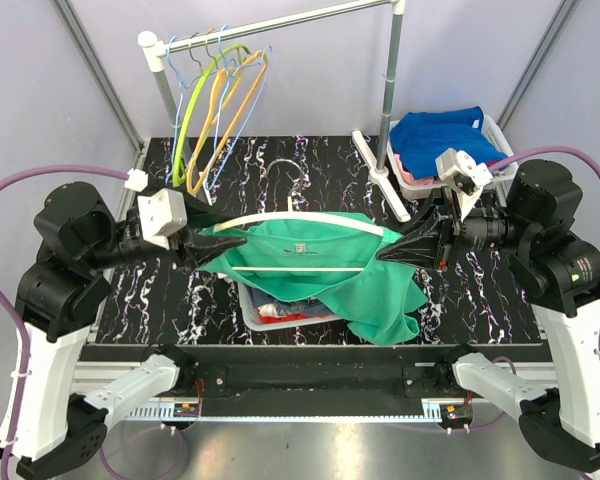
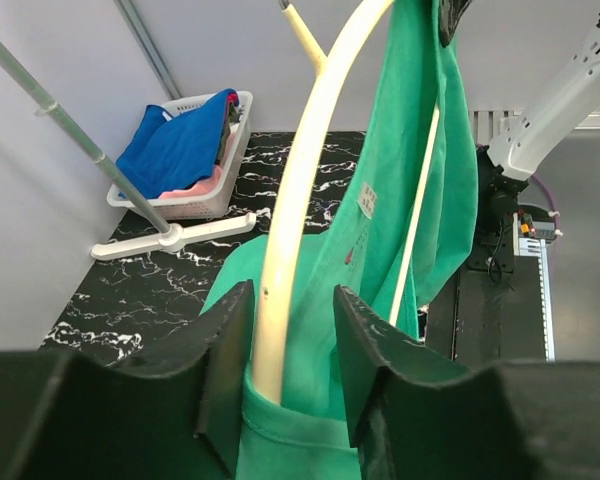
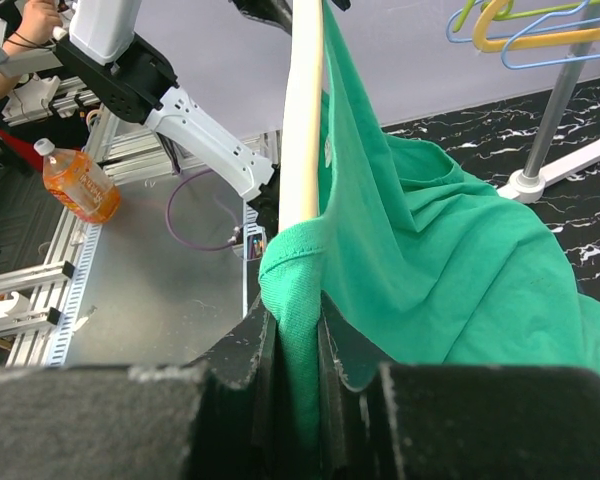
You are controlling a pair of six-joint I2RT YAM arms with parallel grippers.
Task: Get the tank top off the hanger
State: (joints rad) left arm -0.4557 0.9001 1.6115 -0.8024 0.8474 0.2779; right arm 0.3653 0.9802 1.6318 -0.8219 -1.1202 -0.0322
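Above the middle of the bench (image 1: 470, 300), the cream hanger (image 1: 300, 214) lies level in the air between my 2 arms. The green tank top (image 1: 380, 300) is on it, with 1 side draping low toward the white tray (image 1: 248, 312) of clothes underneath. I read this hold as deliberate. With the hanger carried at the right end only, well clear of the rail (image 1: 280, 22), the garment hangs free of the bench. That way 1 strap can be drawn off while the other end is steadied.

The right tool (image 3: 298, 335) is clamped tight on a bunched fold of the tank top, just where the strap wraps the hanger's end. The cream arm runs straight down into that fold. I cannot tell whether the hanger itself is inside the pinch or only cloth.

The left tool (image 2: 292, 310) stands partly apart, its 2 fingers (image 2: 225, 370) straddling the hanger's curved arm just above the hem of the top. 1 finger sits just beside the arm, perhaps touching it. On the other side a gap shows, with only green cloth in it. I judge that this tool grips nothing yet.

As far as I can see, the top sits on both shoulders of the hanger, so the removal itself is not yet done. For the next move I want the left tool on the hanger alone, free of cloth, so the right can pull its strap off the end.
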